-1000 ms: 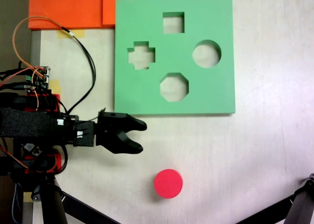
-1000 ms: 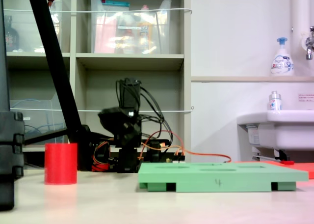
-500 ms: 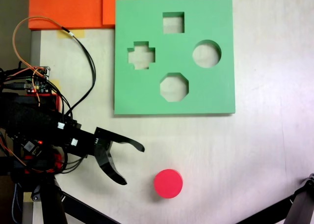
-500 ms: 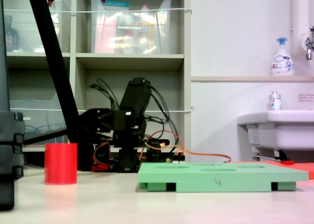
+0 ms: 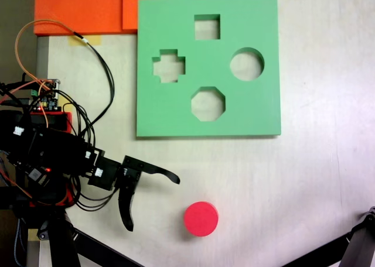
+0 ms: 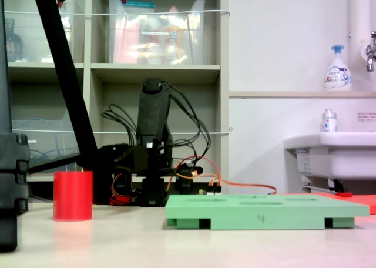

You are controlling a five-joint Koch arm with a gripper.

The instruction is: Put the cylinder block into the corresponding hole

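Red foam, the cylinder block stands upright just ahead of the gripper, whose jaws gape wide and empty, and it looks light and slightly squashy, best pinched gently across its round side.

Overhead and table-level side views

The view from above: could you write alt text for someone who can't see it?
A black robot gripper, jaws spread wide, reaches from the left toward a red cylinder block standing on a pale table. Above lies a green foam board with square, cross, octagonal and round hole cutouts.
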